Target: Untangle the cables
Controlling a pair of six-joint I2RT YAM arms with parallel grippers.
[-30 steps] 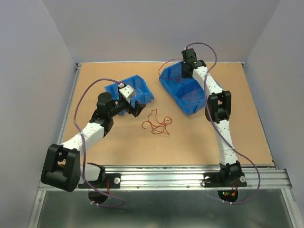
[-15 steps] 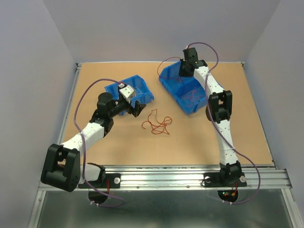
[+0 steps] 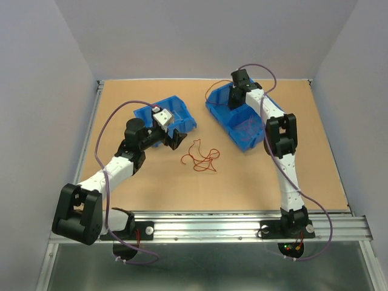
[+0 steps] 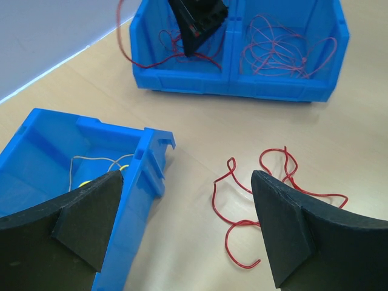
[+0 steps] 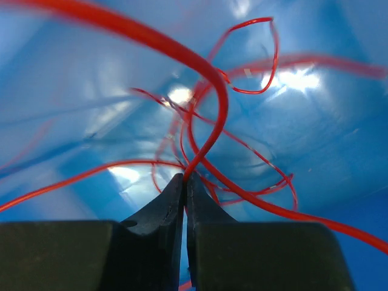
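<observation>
Several curly red cables [image 5: 225, 103] sprawl; right hand [image 5: 185, 179] pinches one, left hand [image 4: 187, 177] gapes.

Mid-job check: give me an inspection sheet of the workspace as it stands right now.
Surface: wooden table, flat and bare-topped.
Job's things: loose red cable lies on the table between the bins; red cables in both compartments of the two-compartment blue bin; yellow cable in the small blue bin.
Clutter: nothing seen.
Grippers: left gripper open, empty, between the small blue bin and the loose red cable; right gripper shut on a red strand inside the two-compartment blue bin.
Cables: purple arm cords arch along both arms.
Surroundings: grey walls; metal rail at the near edge.
</observation>
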